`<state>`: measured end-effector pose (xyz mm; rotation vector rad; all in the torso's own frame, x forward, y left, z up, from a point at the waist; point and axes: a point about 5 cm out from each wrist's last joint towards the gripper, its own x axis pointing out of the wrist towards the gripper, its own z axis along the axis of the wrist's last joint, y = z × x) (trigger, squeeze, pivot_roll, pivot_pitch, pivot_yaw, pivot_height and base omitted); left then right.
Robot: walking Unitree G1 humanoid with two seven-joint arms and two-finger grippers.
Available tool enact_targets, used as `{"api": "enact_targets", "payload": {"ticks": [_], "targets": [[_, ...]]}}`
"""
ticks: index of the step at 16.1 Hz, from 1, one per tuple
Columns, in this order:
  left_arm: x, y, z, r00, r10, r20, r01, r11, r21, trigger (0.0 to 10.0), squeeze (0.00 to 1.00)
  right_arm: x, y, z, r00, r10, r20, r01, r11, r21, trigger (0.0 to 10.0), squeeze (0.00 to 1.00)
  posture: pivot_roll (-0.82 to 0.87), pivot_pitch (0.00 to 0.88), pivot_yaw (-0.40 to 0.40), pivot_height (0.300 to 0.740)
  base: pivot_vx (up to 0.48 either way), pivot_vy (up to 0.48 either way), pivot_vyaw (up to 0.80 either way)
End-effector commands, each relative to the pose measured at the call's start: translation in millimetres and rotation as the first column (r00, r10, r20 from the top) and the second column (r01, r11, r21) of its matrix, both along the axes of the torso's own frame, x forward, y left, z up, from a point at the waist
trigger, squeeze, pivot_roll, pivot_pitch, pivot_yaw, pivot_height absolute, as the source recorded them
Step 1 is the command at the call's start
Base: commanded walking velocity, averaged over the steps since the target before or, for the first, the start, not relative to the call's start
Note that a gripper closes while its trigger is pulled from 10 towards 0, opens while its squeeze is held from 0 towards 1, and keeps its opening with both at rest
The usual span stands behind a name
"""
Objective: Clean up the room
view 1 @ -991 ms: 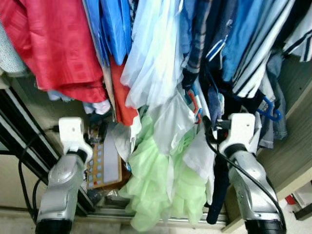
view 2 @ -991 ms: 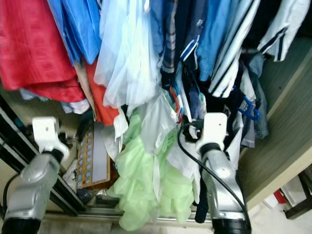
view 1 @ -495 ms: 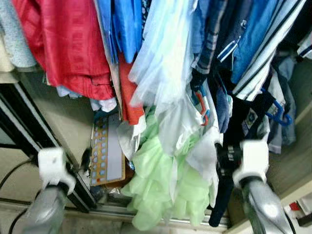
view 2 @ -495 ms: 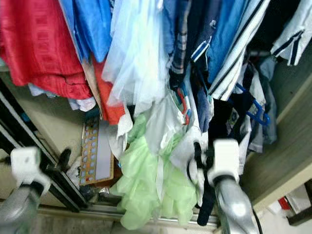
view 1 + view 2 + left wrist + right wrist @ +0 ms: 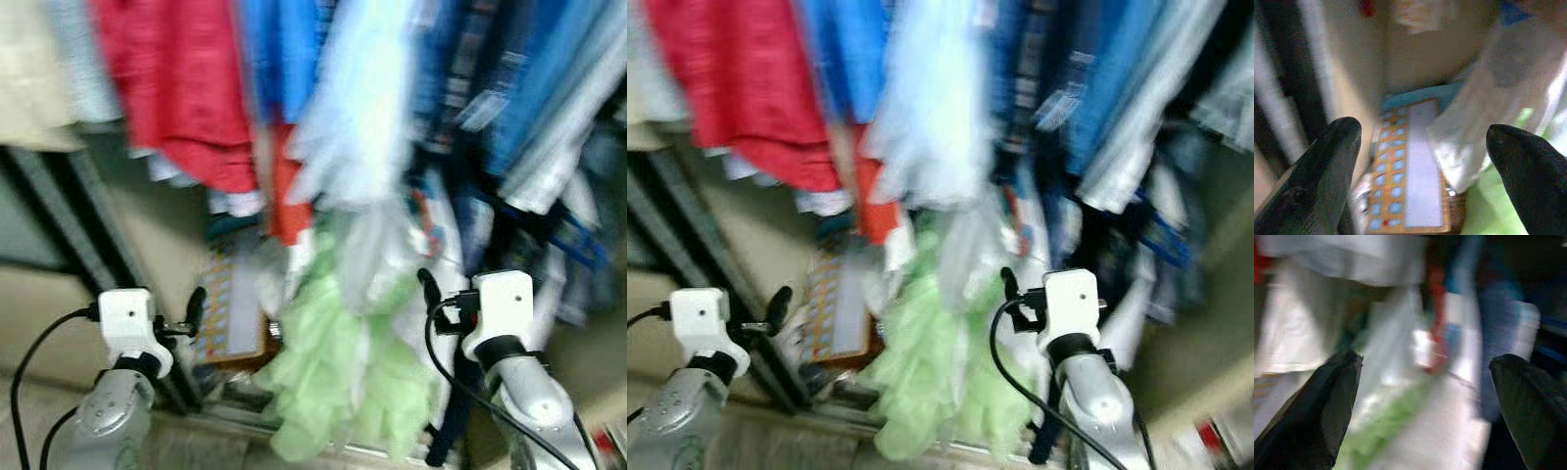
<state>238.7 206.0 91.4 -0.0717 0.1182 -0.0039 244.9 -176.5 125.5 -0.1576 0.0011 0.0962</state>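
Hanging clothes crowd a wardrobe: a red garment (image 5: 176, 88), blue ones (image 5: 284, 59), a pale sheer one (image 5: 367, 117) and striped shirts (image 5: 568, 127). Below them a light green frilly garment (image 5: 343, 382) droops to the wardrobe floor. My left gripper (image 5: 1422, 132) is open and empty, low at the left, pointing at an orange-edged board with blue squares (image 5: 1410, 181). My right gripper (image 5: 1426, 360) is open and empty, just right of the green garment, facing white fabric and a red hanger (image 5: 1436, 323). The head views are blurred.
A black sliding-door frame (image 5: 88, 215) runs down the left beside my left arm. The board (image 5: 230, 313) leans on the wardrobe floor behind it. A wooden wardrobe side (image 5: 1215, 323) stands at the right. Cables trail from both wrists.
The picture has swung and blurred, so the camera has moved. My left wrist sits lower than a second ago, drawn back from the clothes. Nothing has been taken hold of.
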Motion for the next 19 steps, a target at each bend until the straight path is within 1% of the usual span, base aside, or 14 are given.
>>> {"api": "enact_targets", "payload": {"ticks": [1, 2, 3, 4, 8, 10, 11, 12, 13, 14, 15, 16, 18, 19], "targets": [[0.4, -0.7, 0.5, 1.000, 0.006, -0.002, -0.006, 1.000, 0.008, 10.0, 0.00, 1.0, 1.0, -0.2, 1.000, 0.002, -0.003, -0.002, 1.000, 0.002, 10.0, 0.00, 0.05, 0.000, -0.011, 0.740, 0.000, 0.000, 0.80], [1.1, -2.1, 0.4, 1.000, 0.004, -0.001, -0.004, 1.000, 0.003, 10.0, 0.00, 1.6, 2.5, -0.7, 1.000, 0.010, -0.006, -0.010, 1.000, 0.001, 10.0, 0.00, 0.04, 0.000, -0.016, 0.740, 0.000, 0.000, 0.80], [5.0, -13.1, 1.6, 0.997, -0.080, 0.010, 0.080, 0.997, 0.017, 10.0, 0.00, 6.0, 6.5, -0.4, 1.000, 0.020, -0.005, -0.019, 1.000, 0.004, 10.0, 0.00, 0.04, 0.000, -0.018, 0.740, 0.000, 0.000, 0.80], [5.4, -16.2, 2.3, 0.995, -0.103, 0.011, 0.103, 0.994, 0.022, 10.0, 0.00, 6.7, 8.0, 0.3, 1.000, 0.027, -0.001, -0.027, 1.000, -0.001, 10.0, 0.00, 0.04, 0.000, -0.019, 0.740, 0.000, 0.000, 0.80], [8.3, -14.2, 6.0, 0.998, -0.065, 0.023, 0.063, 0.994, 0.094, 10.0, 0.00, 10.3, 11.9, -1.4, 0.999, 0.045, -0.005, -0.045, 0.998, 0.039, 10.0, 0.00, 0.04, 0.000, -0.004, 0.740, 0.000, 0.000, 0.80], [7.4, -13.7, 4.4, 0.999, -0.030, 0.024, 0.028, 0.996, 0.080, 10.0, 0.00, 14.6, 12.8, -1.8, 0.999, 0.050, 0.003, -0.051, 0.998, 0.040, 10.0, 0.00, 0.04, 0.000, 0.003, 0.740, 0.000, 0.000, 0.80], [10.6, -14.1, 3.6, 1.000, -0.004, 0.022, 0.003, 0.997, 0.071, 10.0, 0.00, 19.4, 13.7, -2.8, 0.999, 0.050, 0.009, -0.050, 0.998, 0.037, 10.0, 0.00, 0.05, 0.000, 0.009, 0.740, 0.000, 0.000, 0.80], [11.9, -14.2, 3.5, 1.000, 0.001, 0.023, -0.003, 0.998, 0.070, 10.0, 0.00, 20.6, 13.9, -3.4, 0.999, 0.049, 0.009, -0.049, 0.998, 0.037, 10.0, 0.00, 0.05, 0.000, 0.009, 0.740, 0.000, 0.000, 0.80], [22.4, -17.8, 6.1, 1.000, -0.021, 0.011, 0.020, 0.996, 0.084, 10.0, 0.00, 26.7, 14.8, -2.6, 0.998, 0.052, 0.023, -0.052, 0.998, 0.018, 10.0, 0.00, 0.04, 0.000, -0.019, 0.740, 0.000, 0.000, 0.80], [28.1, -19.3, 9.0, 0.999, -0.043, 0.010, 0.042, 0.995, 0.091, 10.0, 0.00, 29.4, 14.8, 0.9, 0.998, 0.057, 0.036, -0.057, 0.998, 0.003, 10.0, 0.00, 0.03, 0.000, -0.029, 0.740, 0.000, 0.000, 0.80], [35.5, -22.0, 14.8, 0.996, -0.080, 0.028, 0.077, 0.992, 0.099, 10.0, 0.00, 31.6, 11.2, 5.9, 0.998, 0.053, 0.045, -0.053, 0.999, -0.006, 10.0, 0.00, 0.02, 0.000, -0.048, 0.740, 0.000, 0.000, 0.80], [43.6, -22.0, 20.0, 0.994, -0.096, 0.049, 0.091, 0.991, 0.102, 10.0, 0.00, 34.3, 7.8, 7.4, 0.998, 0.043, 0.040, -0.043, 0.999, -0.013, 10.0, 0.00, 0.02, 0.000, -0.056, 0.740, 0.000, 0.000, 0.80], [50.6, -20.8, 22.8, 0.995, -0.079, 0.067, 0.072, 0.993, 0.097, 10.0, 0.00, 37.7, 11.5, 5.9, 0.997, 0.061, 0.041, -0.061, 0.998, -0.002, 10.0, 0.00, 0.02, 0.000, -0.038, 0.740, 0.000, 0.000, 0.80], [50.9, -21.9, 22.2, 0.995, -0.076, 0.067, 0.070, 0.994, 0.087, 10.0, 0.00, 38.6, 14.4, 4.6, 0.996, 0.074, 0.044, -0.074, 0.997, -0.007, 10.0, 0.00, 0.02, 0.000, -0.028, 0.740, 0.000, 0.000, 0.80]]}}
